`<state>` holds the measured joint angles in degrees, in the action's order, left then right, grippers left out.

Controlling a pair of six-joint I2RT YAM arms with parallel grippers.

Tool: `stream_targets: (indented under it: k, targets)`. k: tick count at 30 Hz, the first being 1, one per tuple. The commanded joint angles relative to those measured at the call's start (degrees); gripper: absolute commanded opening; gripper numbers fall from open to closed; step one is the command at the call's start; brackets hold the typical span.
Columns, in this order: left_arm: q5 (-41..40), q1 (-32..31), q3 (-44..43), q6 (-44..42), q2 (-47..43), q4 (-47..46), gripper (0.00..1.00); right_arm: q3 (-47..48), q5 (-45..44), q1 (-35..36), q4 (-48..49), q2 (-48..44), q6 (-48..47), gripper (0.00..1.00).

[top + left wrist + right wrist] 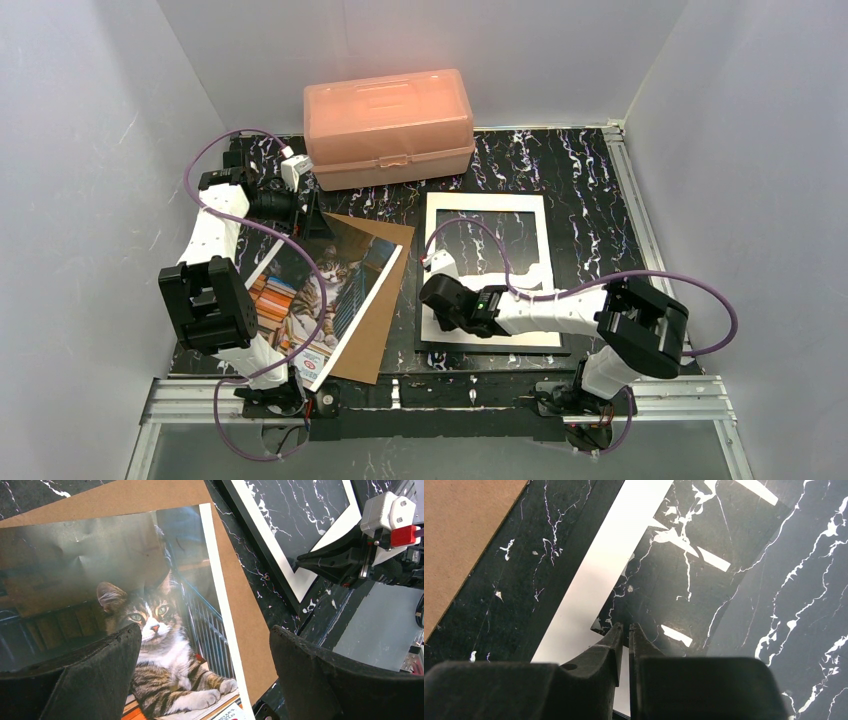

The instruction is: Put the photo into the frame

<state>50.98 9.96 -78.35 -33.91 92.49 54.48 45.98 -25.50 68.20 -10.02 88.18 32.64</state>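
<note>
The photo [320, 290], a cat print with orange-red books, lies face up on the left on a brown backing board [385, 310]. It fills about the left half of the left wrist view [150, 610]. My left gripper [305, 215] hovers open and empty over the photo's far part, with the cat between its fingers [205, 630]. The black frame [495, 350] lies flat on the right with a white mat [485, 203] inside it. My right gripper [433, 290] is shut, with its tips [628, 626] low at the mat's [594, 580] inner near-left corner. I cannot tell whether they touch it.
A peach plastic box [390, 125] stands at the back, behind the photo and frame. The backing board [240, 605] ends close to the frame's left edge [260, 545]. White walls close in the black marbled table [590, 190] on three sides.
</note>
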Motion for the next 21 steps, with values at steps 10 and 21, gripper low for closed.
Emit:
stream_targets:
  k: [10,21]
  targets:
    - [1.14,-0.20,-0.39,-0.92,-1.25,1.86,0.98,1.63,-1.34,1.52,1.76,0.35,1.21,0.15]
    - [1.31,-0.20,-0.53,-0.96,-1.26,1.86,0.98,1.05,-1.61,2.61,0.43,-0.82,2.07,0.13]
